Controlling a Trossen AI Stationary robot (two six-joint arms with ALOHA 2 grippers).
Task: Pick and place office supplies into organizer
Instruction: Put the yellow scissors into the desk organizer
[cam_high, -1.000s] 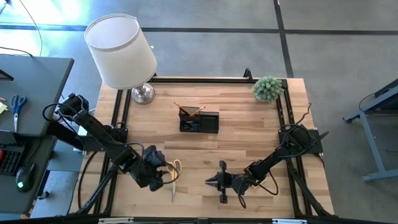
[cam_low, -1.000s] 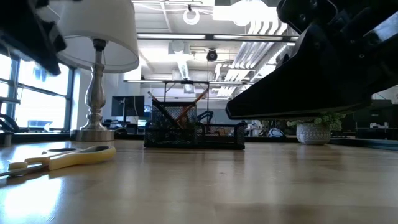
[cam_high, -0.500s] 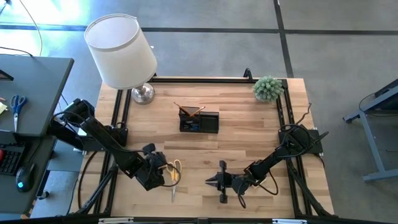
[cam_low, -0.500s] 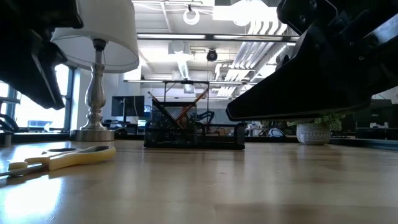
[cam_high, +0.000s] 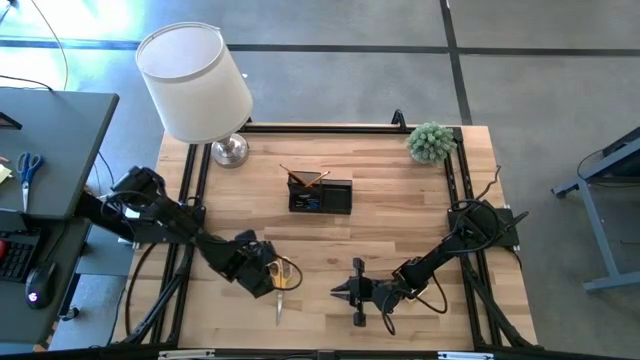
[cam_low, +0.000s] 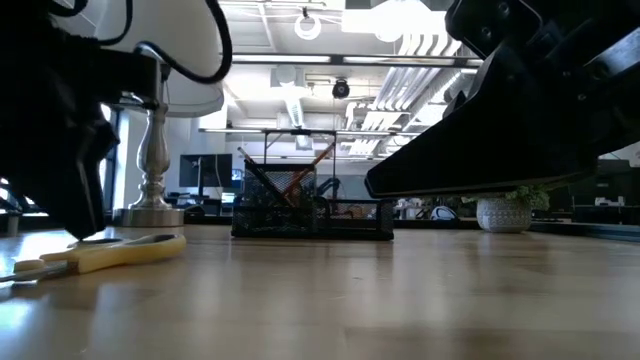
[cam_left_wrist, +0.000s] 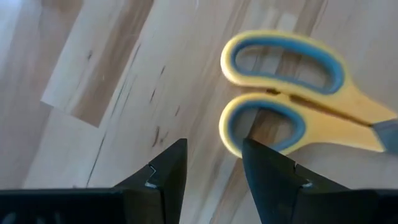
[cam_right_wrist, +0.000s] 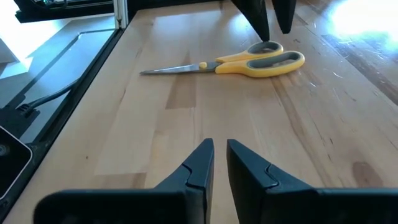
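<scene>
The yellow-handled scissors (cam_high: 282, 284) lie flat on the wooden table, handle loops toward the far edge, blades toward the near edge. My left gripper (cam_left_wrist: 213, 146) is open and low over the handle loops (cam_left_wrist: 283, 93), pointing down. In the right wrist view its fingers (cam_right_wrist: 272, 22) stand just over the scissors (cam_right_wrist: 249, 62). The black organizer (cam_high: 320, 194) stands mid-table with pencils (cam_high: 305, 177) sticking out of it. My right gripper (cam_right_wrist: 217, 146) rests low to the right of the scissors, fingers nearly together, holding nothing. My left gripper comes from above, pointing down, and one fingertip (cam_left_wrist: 252, 152) stands at the rim of one handle loop (cam_left_wrist: 233, 134) of the scissors. I cannot tell whether it touches. The scissors lie flat on the table.
A white-shaded lamp (cam_high: 195, 80) stands at the far left corner and a small potted plant (cam_high: 431, 141) at the far right corner. Bare wood lies between the scissors and the organizer (cam_low: 310, 205). A side desk with blue-handled scissors (cam_high: 29, 166) is left of the table.
My left gripper has moved down and slightly toward the table's right, ending over the scissors' handle loops. The scissors have stayed where they were.
</scene>
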